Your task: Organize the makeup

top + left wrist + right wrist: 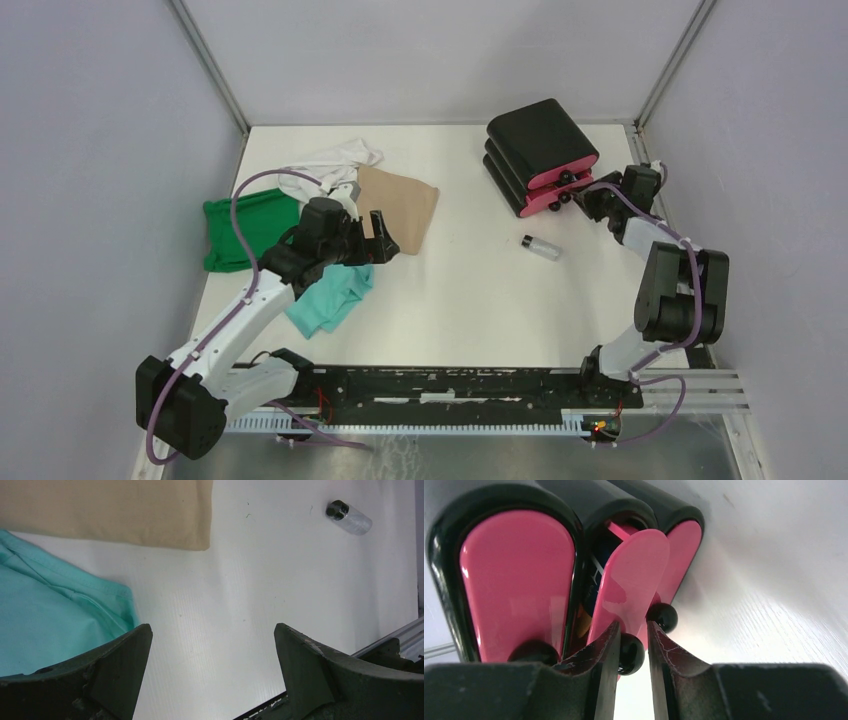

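Pinch on knob (pixel 630 654) of middle drawer (pixel 634 570) by my right gripper (pixel 631 629), far right corner (ajar so vial (pixel 541 247) can go in, I judge); left gripper (pixel 212 632) spread wide, empty.

The box (pixel 540 140) is solid black with glossy hot-pink drawer fronts (pixel 516 580), each with a shiny black knob (pixel 630 652). Near the box, the vial (pixel 541 247) is clear with a black cap. Well left of the box: tan cloth (pixel 405 205), white cloth (pixel 340 160), green cloth (pixel 235 235), teal cloth (pixel 325 305), all plain, on a white table (pixel 470 300).
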